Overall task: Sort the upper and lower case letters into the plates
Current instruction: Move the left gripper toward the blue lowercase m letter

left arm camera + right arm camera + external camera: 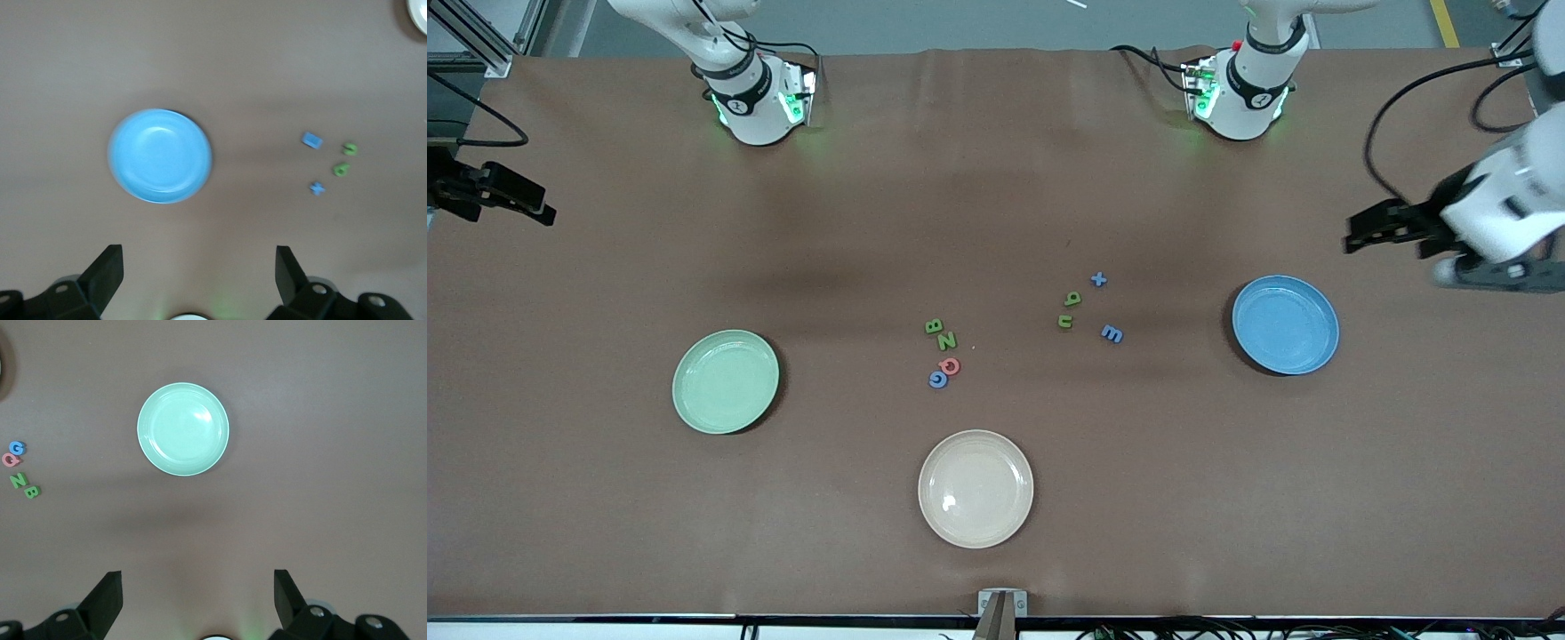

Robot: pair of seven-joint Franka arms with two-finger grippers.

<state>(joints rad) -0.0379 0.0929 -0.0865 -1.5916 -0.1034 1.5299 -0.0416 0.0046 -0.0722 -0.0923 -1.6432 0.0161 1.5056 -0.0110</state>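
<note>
1. Starting the sort, you are holding both arms high with nothing picked yet: the left pincer (199, 267) is hanging spread and empty over the tabletop (996, 178) at the left arm's end, just beside the blue plate (1285, 324), and the right pincer (197, 587) is likewise spread and empty over the right arm's end.
2. You are looking at two clusters lying between the plates: capitals B (934, 326), N (947, 340), red Q (951, 365) and blue G (937, 380) toward the mint plate (726, 381); small letters t (1099, 280), b (1072, 300), n (1065, 321) and m (1112, 333) toward the blue plate.
3. Judging by reach, each arm is best taking its nearer cluster.
4. Come straight down over one flat piece, pincer spread; Q and G are touching, so begin with a freer letter.
5. All three plates, cream plate (975, 488) included, are holding nothing.
</note>
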